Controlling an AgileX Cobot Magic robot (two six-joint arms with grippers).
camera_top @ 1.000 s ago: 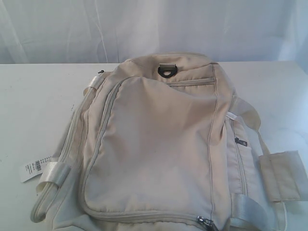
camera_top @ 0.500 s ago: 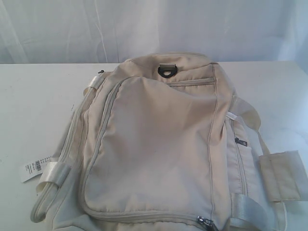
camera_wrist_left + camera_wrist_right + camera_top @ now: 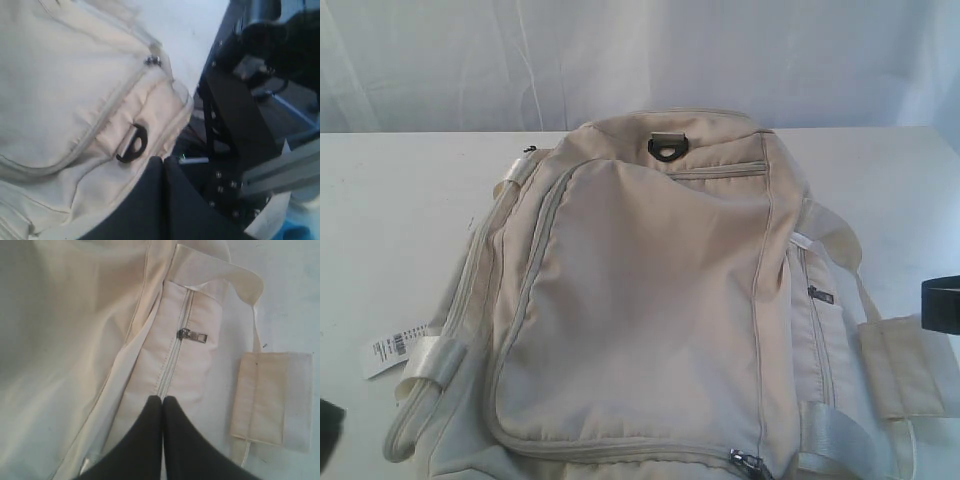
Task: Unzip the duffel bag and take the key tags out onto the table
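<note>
Zippers on the duffel bag point(image 3: 650, 300) all look closed to us. The bag lies flat in the middle of the table point(image 3: 390, 220), with a black D-ring point(image 3: 667, 148) at its far end and a barcode label point(image 3: 395, 350) sticking out from its left side. A padded strap wrap point(image 3: 910, 365) rests on the table just beside the bag's right side. The left gripper point(image 3: 163, 159) has its fingers pressed together, holding nothing, near the bag's near end, where a second ring point(image 3: 132, 145) hangs. The right gripper point(image 3: 163, 399) is likewise pressed together and empty, its tip over the bag's side pocket zipper, near the metal pull point(image 3: 192, 335). Whether either tip touches the fabric we cannot tell.
</note>
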